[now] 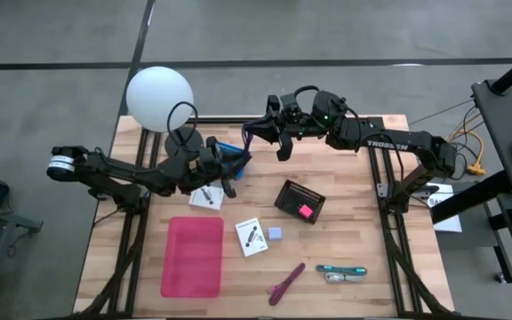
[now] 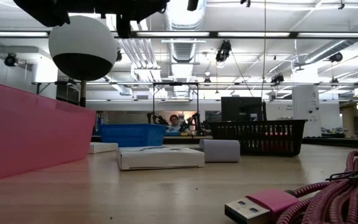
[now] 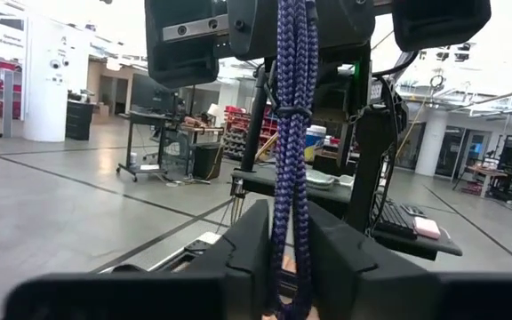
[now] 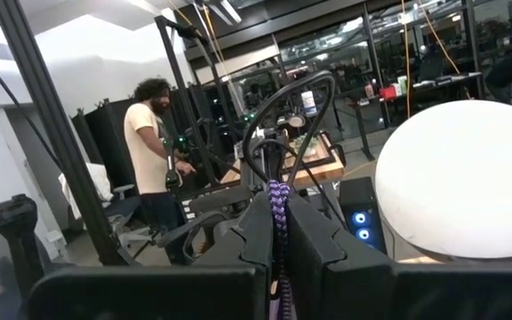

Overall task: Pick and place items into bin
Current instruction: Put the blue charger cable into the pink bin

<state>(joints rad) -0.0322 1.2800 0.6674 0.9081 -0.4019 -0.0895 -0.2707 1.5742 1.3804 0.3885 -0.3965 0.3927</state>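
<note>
A: Where's the purple cord [image 1: 249, 135]?
B: In the air over the counter's [image 1: 345, 222] far side, stretched between both grippers.
A: Fingers?
B: Left gripper [image 1: 238, 158] and right gripper [image 1: 269, 132] each have fingers clamped on the cord, beside the blue bin [image 1: 227, 151].

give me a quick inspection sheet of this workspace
surface: wooden table
job's things: pink bin; pink cube in black basket; white card beside pale-blue cube; second white card; teal-handled tool
clutter: blue basket; white globe
grippers: left gripper and right gripper both shut on purple braided cable, at the table's far side
cables: magenta cable lying near the front edge
surroundings: person standing beyond the table
</note>
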